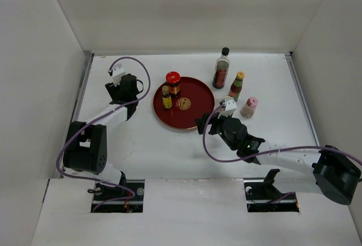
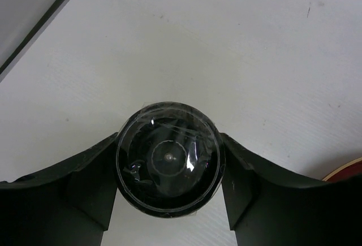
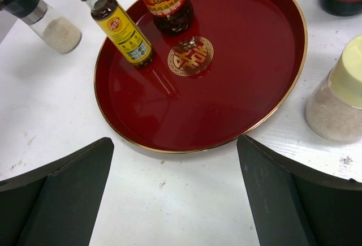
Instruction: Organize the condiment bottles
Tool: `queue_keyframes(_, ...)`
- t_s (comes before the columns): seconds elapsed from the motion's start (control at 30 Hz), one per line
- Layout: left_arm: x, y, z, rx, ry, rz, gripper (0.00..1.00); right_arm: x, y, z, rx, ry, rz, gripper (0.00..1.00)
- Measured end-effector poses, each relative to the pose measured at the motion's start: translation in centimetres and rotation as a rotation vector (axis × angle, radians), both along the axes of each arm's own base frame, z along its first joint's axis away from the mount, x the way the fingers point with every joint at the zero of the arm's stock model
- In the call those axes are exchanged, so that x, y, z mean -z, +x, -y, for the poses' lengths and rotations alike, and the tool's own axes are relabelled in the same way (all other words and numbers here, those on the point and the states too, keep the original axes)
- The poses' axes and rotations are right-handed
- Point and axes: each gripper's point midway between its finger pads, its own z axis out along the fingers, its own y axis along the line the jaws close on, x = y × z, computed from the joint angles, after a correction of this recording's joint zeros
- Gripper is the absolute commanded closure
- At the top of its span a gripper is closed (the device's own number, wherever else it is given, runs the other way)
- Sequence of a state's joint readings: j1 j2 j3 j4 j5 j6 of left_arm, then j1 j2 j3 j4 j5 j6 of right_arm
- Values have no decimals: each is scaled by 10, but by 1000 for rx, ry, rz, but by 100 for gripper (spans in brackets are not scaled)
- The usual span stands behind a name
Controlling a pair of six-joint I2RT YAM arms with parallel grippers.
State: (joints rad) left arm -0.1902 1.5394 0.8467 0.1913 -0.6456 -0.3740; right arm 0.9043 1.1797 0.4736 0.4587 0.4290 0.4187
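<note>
Tray (image 3: 243, 87): slim yellow bottle (image 3: 121, 34), red-lidded jar (image 1: 173, 83) on it
left claw (image 2: 169, 144): clamped on grey-lidded shaker (image 3: 54, 30)
right claw (image 3: 174, 141): spread wide, empty

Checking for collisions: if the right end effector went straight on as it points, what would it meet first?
Probably the red tray, at its near rim, though height is unclear.

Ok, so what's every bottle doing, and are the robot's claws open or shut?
tray: holds two bottles
red-lidded jar: upright on tray
slim yellow bottle: upright on tray
tall black-capped bottle: upright, off tray
orange-capped sauce: upright, off tray
pink-capped shaker: upright, off tray
cream-capped shaker: upright, beside tray
grey-lidded shaker: standing beside tray, gripped
left gripper: shut on grey-lidded shaker
right gripper: open, empty
</note>
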Motion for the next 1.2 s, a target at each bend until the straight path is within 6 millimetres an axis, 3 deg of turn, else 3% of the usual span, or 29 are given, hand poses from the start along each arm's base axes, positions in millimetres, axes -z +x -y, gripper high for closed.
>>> queue_keyframes(0.1,-1,-4,2,7,-1,8,66,0,0,0,-3,1,0,3)
queue_keyframes(0.23,-9,-32,15,51,2,11,66,-1,0,-1,-6,3,0,3)
queue_keyframes(0.47,-69,-85,75,255,-36,130,67,-2,0,-3,-11,13,6,3)
queue_keyframes(0.6,-84,-112,109,380,-53,149,67,-3,0,-3,-12,14,7,3)
queue_keyframes(0.83,-63,-135,169,559,-43,78,67,0,3,2,2,13,4,10)
queue_keyframes(1.0,-40,-125,195,596,-29,46,68,6,7,14,36,14,-8,35)
queue_keyframes(1.2,-29,-107,212,607,-33,49,68,4,10,17,50,26,-10,34)
